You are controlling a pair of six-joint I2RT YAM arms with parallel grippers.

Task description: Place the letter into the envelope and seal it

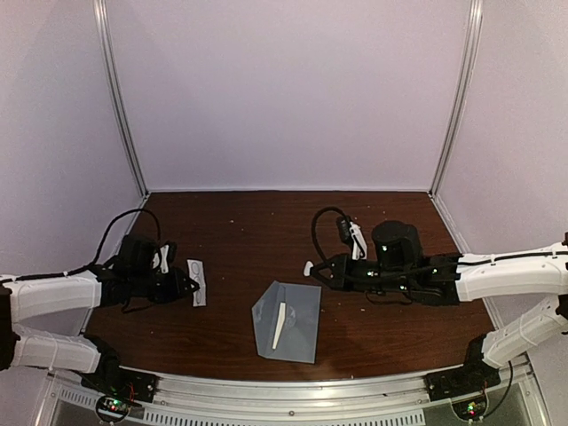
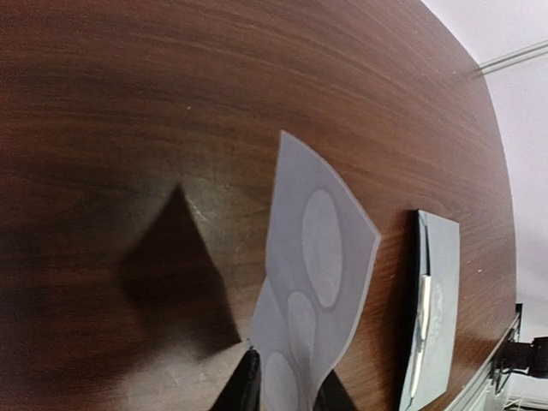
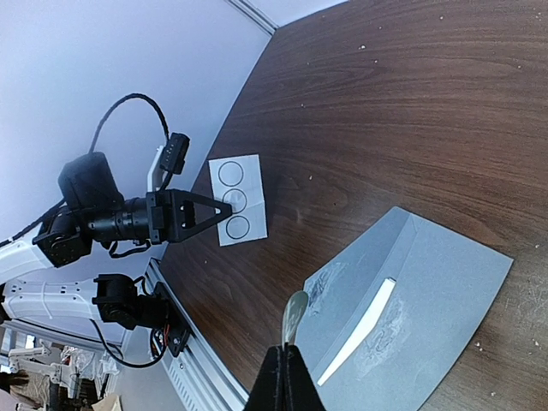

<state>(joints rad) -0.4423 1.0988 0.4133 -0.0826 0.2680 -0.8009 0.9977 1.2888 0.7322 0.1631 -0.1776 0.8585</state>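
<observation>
The grey-blue envelope point(image 1: 293, 324) lies flat on the brown table, near the front middle. It also shows in the right wrist view point(image 3: 437, 291) and the left wrist view point(image 2: 441, 282). A narrow white sliver point(image 1: 279, 326) shows along its fold; I cannot tell if it is the letter's edge. My left gripper point(image 1: 190, 286) is opening around the white sticker strip with circles point(image 2: 312, 257), which curls up off the table. My right gripper point(image 3: 287, 351) is shut on a small round sticker point(image 3: 293, 312), held edge-on high above the envelope.
White walls with metal posts point(image 1: 120, 98) enclose the table at the back and sides. A metal rail point(image 1: 293, 390) runs along the front edge between the arm bases. The left arm point(image 3: 103, 218) shows in the right wrist view beside the sticker strip point(image 3: 237, 199).
</observation>
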